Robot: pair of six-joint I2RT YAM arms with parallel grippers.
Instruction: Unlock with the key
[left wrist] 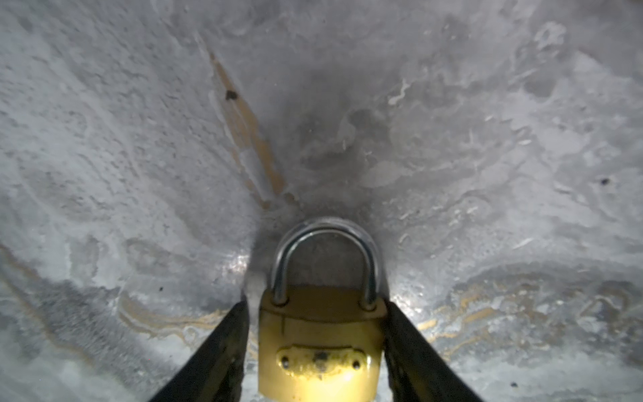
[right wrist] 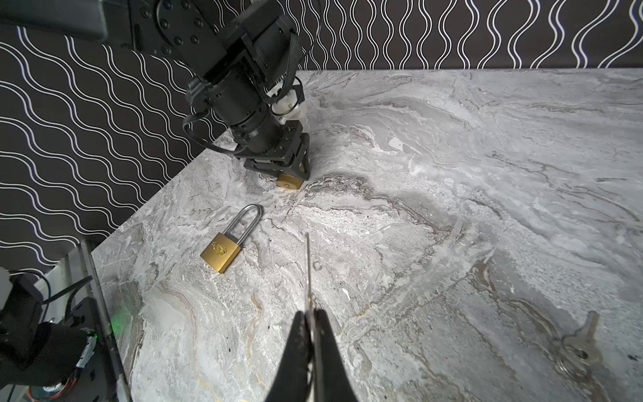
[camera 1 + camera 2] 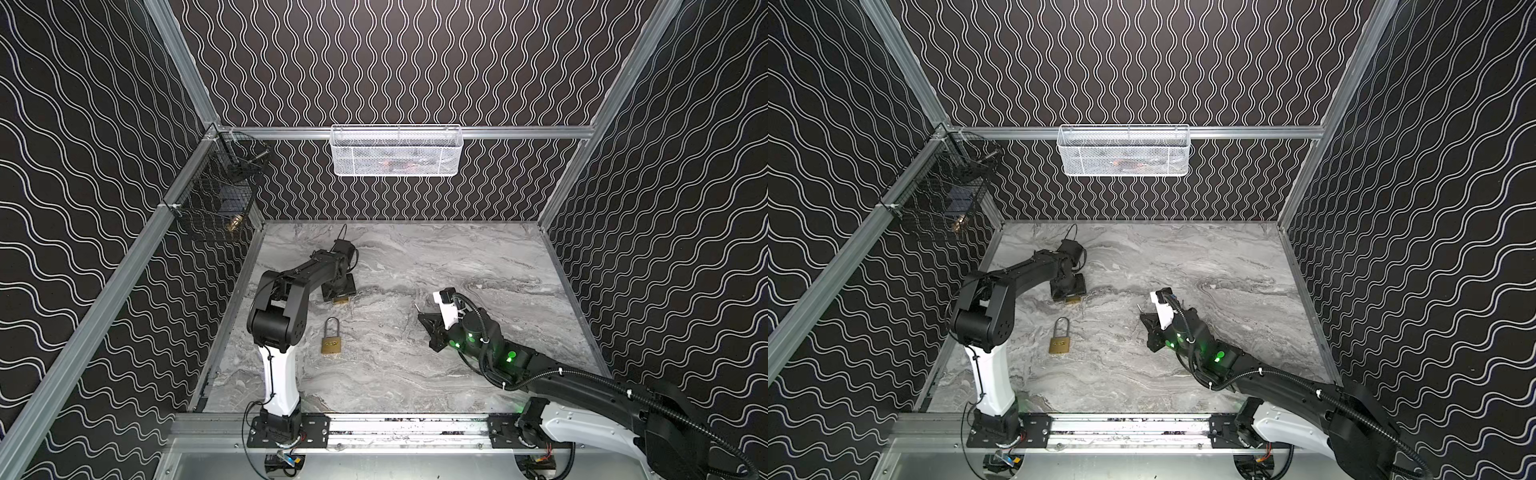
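Between L gripper jaws: padlock (key in R gripper)

Padlock btwn jaws of tool, on tabletop.

The left arm and right arm have glossy white lower shells and matte black upper links. Ribbed black cable conduit and green lights line the right arm; the right gripper has slim black fingers.
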